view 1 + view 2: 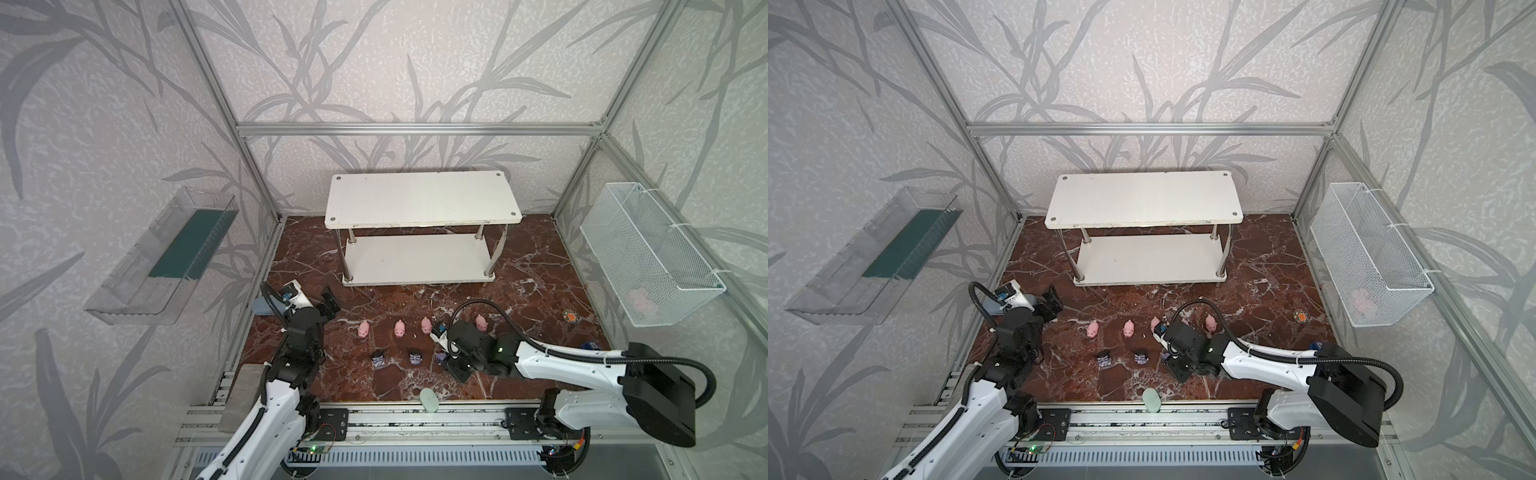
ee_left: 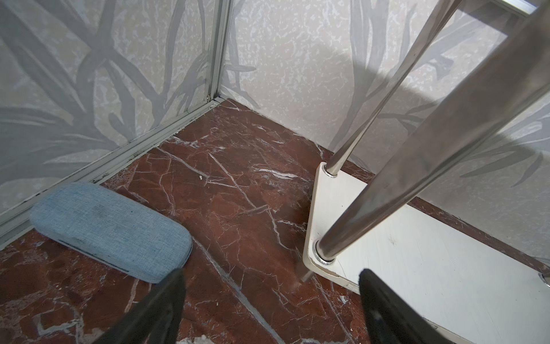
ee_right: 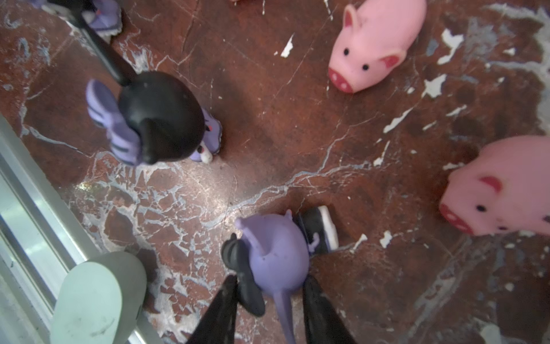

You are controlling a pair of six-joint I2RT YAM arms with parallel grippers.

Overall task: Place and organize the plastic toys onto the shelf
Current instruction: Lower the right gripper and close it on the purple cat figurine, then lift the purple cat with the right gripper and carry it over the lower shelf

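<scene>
The white two-tier shelf [image 1: 419,199] stands at the back with both boards bare. On the marble floor in front of it, several pink pigs [image 1: 400,329] stand in a row. Two dark figurines [image 1: 378,358] stand nearer the front. A third, purple-headed figurine [image 3: 276,256] stands on the floor between the fingers of my right gripper [image 3: 270,280]. The fingers are around its head but do not grip it yet. Two pigs [image 3: 372,44] lie just beyond it. My left gripper [image 2: 271,274] hangs open and empty near the shelf's left front post [image 2: 387,190].
A grey-blue case [image 2: 110,229] lies by the left wall. A pale green oval [image 1: 429,400] sits at the front edge. A clear tray [image 1: 166,257] hangs on the left wall. The mesh basket [image 1: 648,253] on the right wall holds something pink.
</scene>
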